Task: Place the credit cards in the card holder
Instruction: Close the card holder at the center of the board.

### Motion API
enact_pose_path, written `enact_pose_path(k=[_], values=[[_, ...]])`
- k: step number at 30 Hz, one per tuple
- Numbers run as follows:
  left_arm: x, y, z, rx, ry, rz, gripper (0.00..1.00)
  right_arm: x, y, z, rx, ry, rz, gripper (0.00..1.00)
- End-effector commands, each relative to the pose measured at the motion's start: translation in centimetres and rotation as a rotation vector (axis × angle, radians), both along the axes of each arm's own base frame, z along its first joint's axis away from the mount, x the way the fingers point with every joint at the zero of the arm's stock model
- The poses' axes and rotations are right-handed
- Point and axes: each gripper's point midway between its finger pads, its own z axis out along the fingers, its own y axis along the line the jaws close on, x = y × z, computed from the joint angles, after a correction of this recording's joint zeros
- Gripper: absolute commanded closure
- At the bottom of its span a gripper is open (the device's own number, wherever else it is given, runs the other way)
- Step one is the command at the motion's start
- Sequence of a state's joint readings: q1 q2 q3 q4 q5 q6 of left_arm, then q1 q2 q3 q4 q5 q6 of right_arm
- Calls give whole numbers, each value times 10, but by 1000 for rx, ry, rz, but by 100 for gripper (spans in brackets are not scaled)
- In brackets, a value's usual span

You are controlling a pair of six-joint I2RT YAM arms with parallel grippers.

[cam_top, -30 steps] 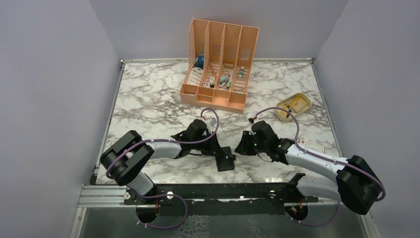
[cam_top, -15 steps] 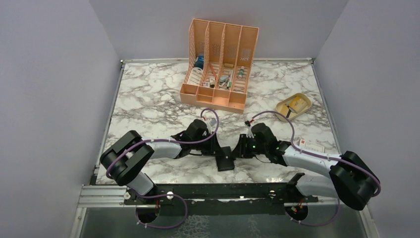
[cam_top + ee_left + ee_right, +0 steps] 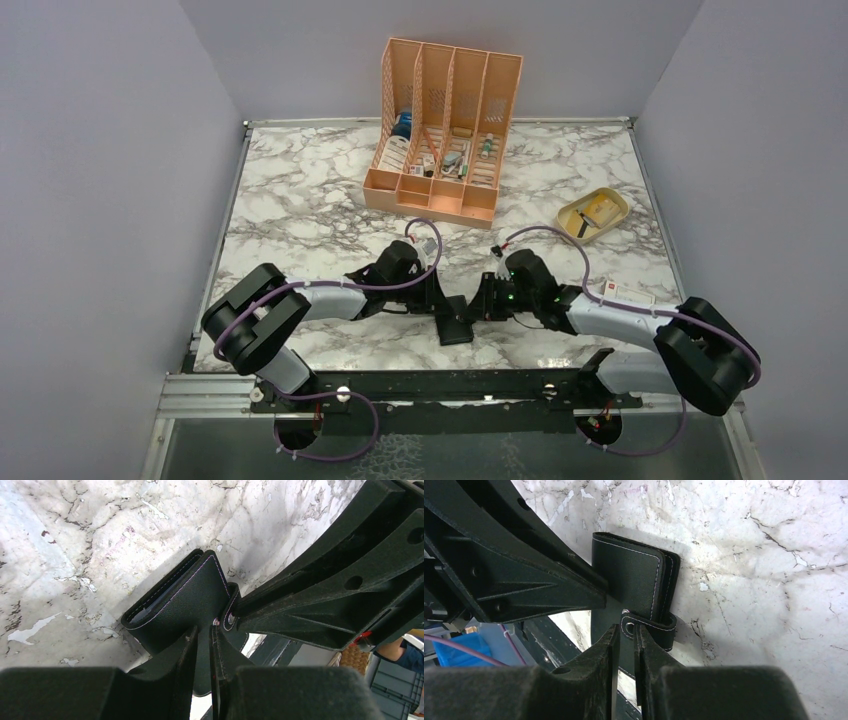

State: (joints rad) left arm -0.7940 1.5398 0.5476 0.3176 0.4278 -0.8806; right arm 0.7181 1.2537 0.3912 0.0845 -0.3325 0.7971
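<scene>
Marble-patterned table (image 3: 300,190) fills the space between plain lilac walls, and both arms reach in low over its near middle, wrists turned toward each other. Between the two sets of fingertips lies the card holder (image 3: 185,597), a black folded wallet with pale stitching, resting on the marble.

The left gripper (image 3: 205,632) has its fingers drawn close together, with the wallet's black leather showing through the narrow gap, and it rests on top of the card holder. The folded body of the wallet sits just ahead of those fingertips and a little to one side.

The right gripper (image 3: 626,630) comes in from the opposite side. Its fingers are also nearly together, and the snap tab (image 3: 651,625), with its metal ring, sits right at their tips. Whether the tab is actually pinched or only touched, I cannot tell.

Behind the right gripper, close beside that arm's forearm, a whitish card with red marks (image 3: 630,295) lies flat on the marble. Farther out past the right wrist stands a beige oval dish (image 3: 622,208), and well beyond both grippers an orange slotted organizer (image 3: 440,130) holds small items.
</scene>
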Motion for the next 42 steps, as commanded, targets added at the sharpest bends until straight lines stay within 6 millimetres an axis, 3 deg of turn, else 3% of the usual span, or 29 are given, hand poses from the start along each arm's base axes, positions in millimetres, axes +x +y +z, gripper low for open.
enact_pose_path(k=[1, 10, 42], values=[[0, 4, 0, 17, -21, 11, 81, -2, 2, -1, 21, 14, 5, 83], [0, 4, 2, 14, -24, 9, 81, -5, -8, 11, 18, 25, -55, 83], [-3, 2, -1, 19, -21, -3, 81, 9, -5, 3, 0, 5, -87, 79]])
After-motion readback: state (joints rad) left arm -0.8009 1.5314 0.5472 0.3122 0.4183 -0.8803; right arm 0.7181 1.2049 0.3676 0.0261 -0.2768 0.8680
